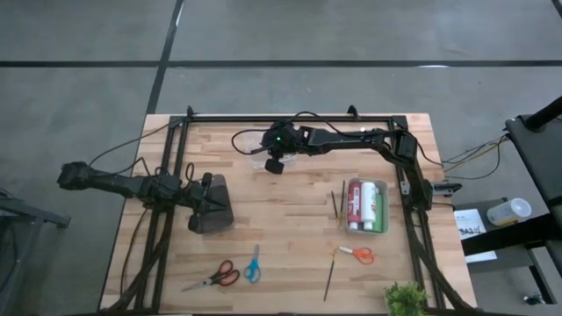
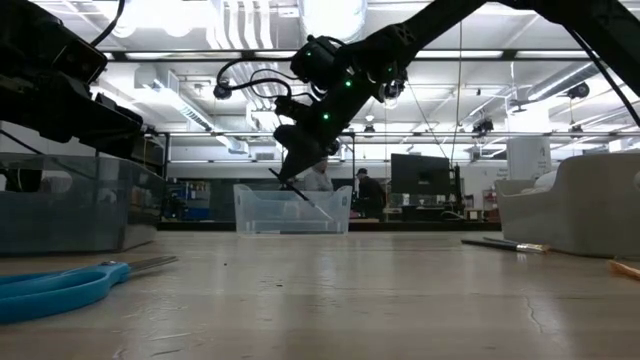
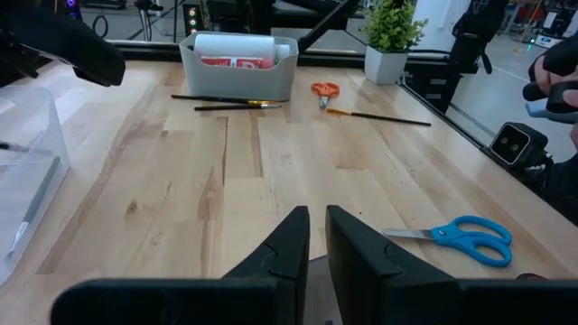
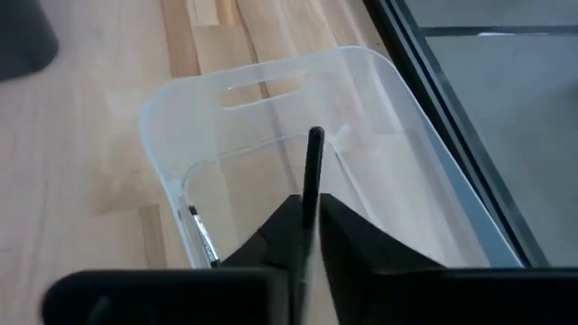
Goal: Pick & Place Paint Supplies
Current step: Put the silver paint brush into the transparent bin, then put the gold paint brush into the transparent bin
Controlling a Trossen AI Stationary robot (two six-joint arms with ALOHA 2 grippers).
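Observation:
My right gripper (image 4: 310, 206) hovers over a clear plastic bin (image 1: 259, 151) at the table's far middle, shut on a thin dark brush (image 4: 313, 162). In the low view the brush (image 2: 312, 200) slants down into the bin (image 2: 290, 212). Another brush (image 4: 202, 236) lies on the bin's floor. Red, white and green paint bottles (image 1: 367, 204) lie in a grey bin (image 1: 349, 226) at the right. Two brushes (image 1: 338, 202) lie on the table beside it, and one more brush (image 1: 330, 274) lies nearer the front. My left gripper (image 3: 316, 221) rests slightly open at the left, holding nothing. My right gripper pinches the brush's thin handle (image 4: 311, 200) between its two fingers. The fingers slant down from the table's right side and lie roughly across the brush. The brush sticks out from the fingertips into the clear bin, tilted, its far end (image 2: 328, 212) low inside the bin.
Red scissors (image 1: 219, 276) and blue scissors (image 1: 253, 263) lie near the front edge. Orange scissors (image 1: 358, 254) lie front right, and a small potted plant (image 1: 404, 298) stands at the front right corner. Bare wood lies between the two bins.

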